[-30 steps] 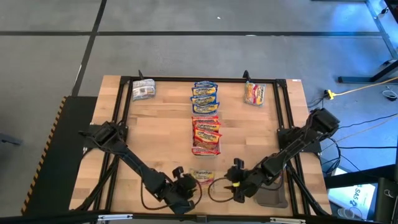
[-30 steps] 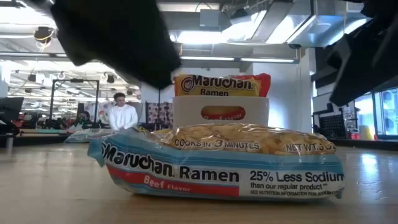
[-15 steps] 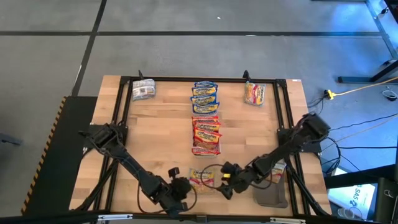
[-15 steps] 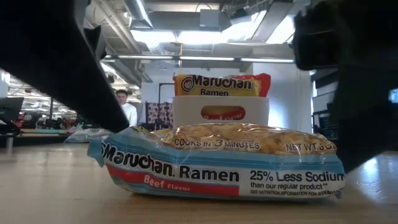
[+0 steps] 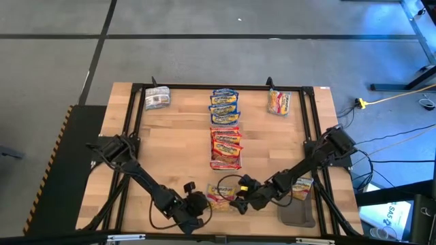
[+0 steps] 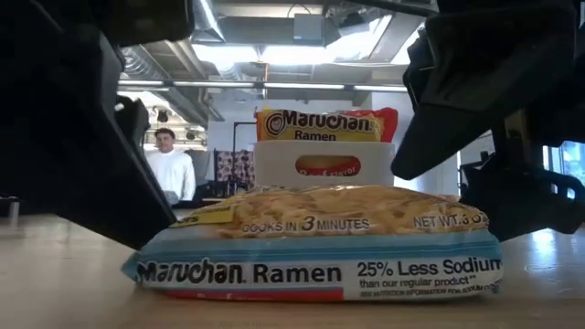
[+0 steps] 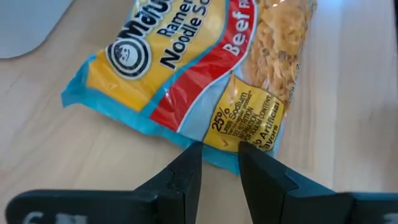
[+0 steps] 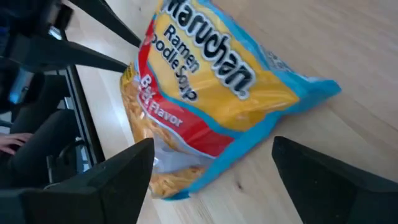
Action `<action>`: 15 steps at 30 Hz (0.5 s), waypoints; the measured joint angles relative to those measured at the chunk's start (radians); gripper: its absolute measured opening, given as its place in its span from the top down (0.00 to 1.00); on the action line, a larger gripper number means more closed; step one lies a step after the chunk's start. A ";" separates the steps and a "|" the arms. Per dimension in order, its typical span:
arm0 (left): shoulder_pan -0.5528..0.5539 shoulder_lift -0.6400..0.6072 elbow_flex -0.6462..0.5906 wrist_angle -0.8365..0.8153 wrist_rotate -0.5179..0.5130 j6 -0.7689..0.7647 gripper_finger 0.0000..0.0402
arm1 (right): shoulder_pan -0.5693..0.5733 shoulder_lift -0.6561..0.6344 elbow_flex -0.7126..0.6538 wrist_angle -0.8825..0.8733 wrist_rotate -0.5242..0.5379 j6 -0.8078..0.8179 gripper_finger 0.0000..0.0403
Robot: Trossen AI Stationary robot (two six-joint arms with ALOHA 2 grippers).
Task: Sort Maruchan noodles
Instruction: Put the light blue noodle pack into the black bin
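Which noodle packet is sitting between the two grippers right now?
The lone blue-yellow beef packet at the table's near edge, flanked by the left gripper and right gripper. The other packets lie farther back.

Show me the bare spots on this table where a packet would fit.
Bare wood lies between the grey packets and the blue stack, and between that stack and the red-yellow packet. The left side beside the red stack is free too. The front is crowded: both end effectors, left and right, flank the beef packet.
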 joint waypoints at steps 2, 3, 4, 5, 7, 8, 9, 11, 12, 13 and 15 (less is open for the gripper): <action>0.007 0.000 -0.019 0.040 0.003 0.000 0.75 | 0.000 0.002 -0.001 0.020 0.013 -0.008 0.18; 0.011 0.000 -0.029 0.060 0.004 0.000 0.75 | 0.000 0.003 -0.002 0.026 0.021 -0.013 0.18; 0.014 0.000 -0.041 0.084 0.005 0.000 0.75 | 0.000 0.004 -0.002 0.031 0.031 -0.016 0.18; 0.018 0.000 -0.052 0.109 0.007 0.001 0.75 | 0.000 0.005 -0.002 0.034 0.039 -0.016 0.18; 0.023 0.000 -0.068 0.158 0.016 0.019 0.75 | -0.001 0.006 -0.003 0.039 0.056 -0.016 0.18; 0.024 0.000 -0.072 0.181 0.022 0.028 0.75 | -0.001 0.009 -0.003 0.045 0.066 -0.017 0.18; 0.026 0.000 -0.072 0.196 0.024 0.038 0.75 | -0.001 0.015 -0.003 0.056 0.079 -0.018 0.18; 0.030 0.000 -0.072 0.216 0.027 0.053 0.75 | -0.001 0.027 -0.004 0.089 0.106 -0.022 0.18; 0.032 0.000 -0.073 0.224 0.029 0.066 0.75 | -0.001 0.037 -0.004 0.113 0.116 -0.027 0.18; 0.034 0.000 -0.074 0.235 0.032 0.079 0.75 | -0.002 0.049 -0.005 0.147 0.124 -0.041 0.18; 0.037 0.000 -0.074 0.247 0.044 0.097 0.75 | -0.002 0.068 -0.006 0.213 0.132 -0.082 0.19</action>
